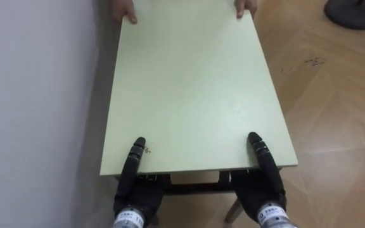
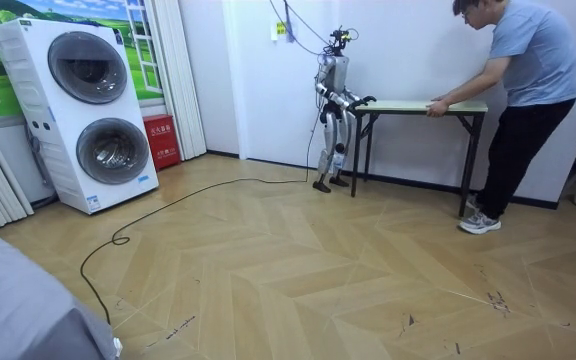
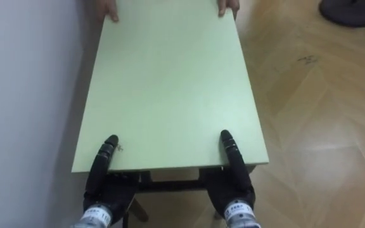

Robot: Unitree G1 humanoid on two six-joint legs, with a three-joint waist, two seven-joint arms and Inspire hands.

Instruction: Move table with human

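A pale green table point(image 1: 195, 82) stands lengthwise before me, its left side along a white wall. My left hand point(image 1: 134, 190) and right hand point(image 1: 266, 190) grip its near edge, each with the thumb lying on top and the rest of the hand under the tabletop. At the far end a person's two hands point(image 1: 125, 12) hold the opposite edge. In the room view the person point(image 2: 528, 70) leans over the table point(image 2: 408, 104) from the room view's right, and I stand upright at its other end.
The white wall point(image 1: 37, 95) runs close along the table's left side. Open wood floor point(image 1: 334, 114) lies to the right, with a dark round stand base point(image 1: 355, 12) at the far right. Stacked washing machines point(image 2: 88, 110) stand across the room.
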